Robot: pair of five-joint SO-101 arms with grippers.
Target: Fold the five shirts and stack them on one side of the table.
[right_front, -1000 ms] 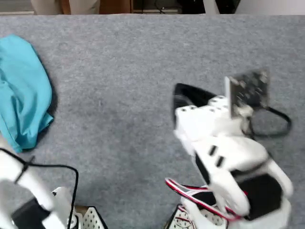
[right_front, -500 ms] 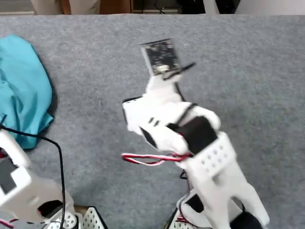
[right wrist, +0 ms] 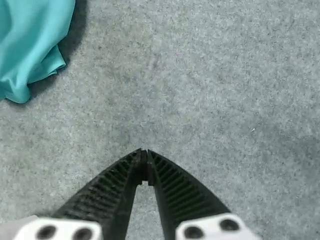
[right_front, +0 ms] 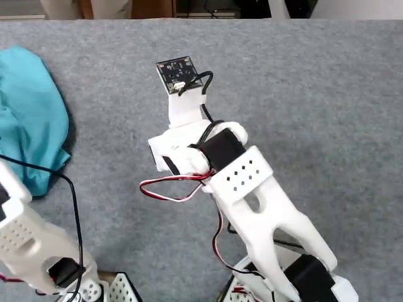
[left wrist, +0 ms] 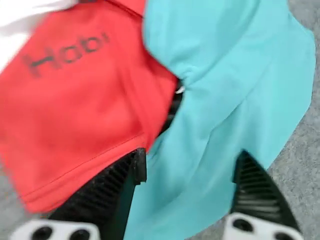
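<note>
Teal shirt bunched at tabletop left edge, touching red shirt. Left gripper w/ jaws apart just above teal; right gripper closed tight, empty. I'd pinch a hem, not the bulk.

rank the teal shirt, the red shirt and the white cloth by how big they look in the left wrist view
1. teal shirt and red shirt: about alike, too close to rank; both run off the picture's edge.
2. white cloth: smallest, just a corner showing.

Dark printed lettering runs across the red shirt.
</note>
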